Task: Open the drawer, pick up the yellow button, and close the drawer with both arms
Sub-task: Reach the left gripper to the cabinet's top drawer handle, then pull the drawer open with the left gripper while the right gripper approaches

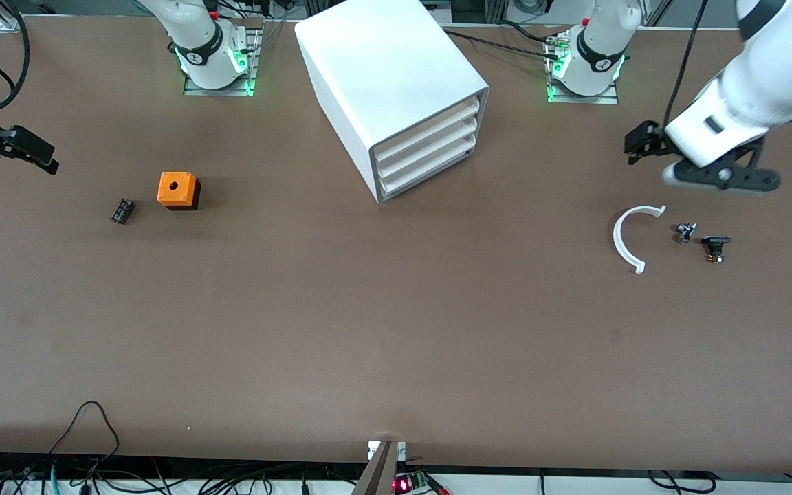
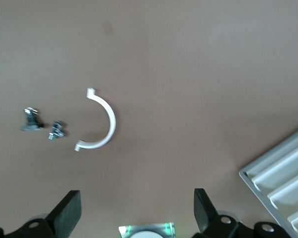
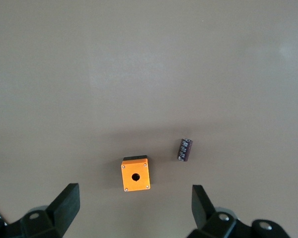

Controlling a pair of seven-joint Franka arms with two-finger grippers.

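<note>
Both grippers wide, empty — left gripper (image 2: 134, 210), right gripper (image 3: 134, 210); drawer (image 1: 429, 126) shut — button hidden.

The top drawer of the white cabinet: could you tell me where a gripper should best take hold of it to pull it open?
Probably by the front lip of the top drawer, approached from in front of the cabinet. All three drawers sit flush and shut, with no handle visible, so that thin protruding edge looks like the only purchase.

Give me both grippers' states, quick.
Left gripper: open, holding nothing, over bare table near the white curved piece.
Right gripper: open, holding nothing, up near the orange cube.
</note>
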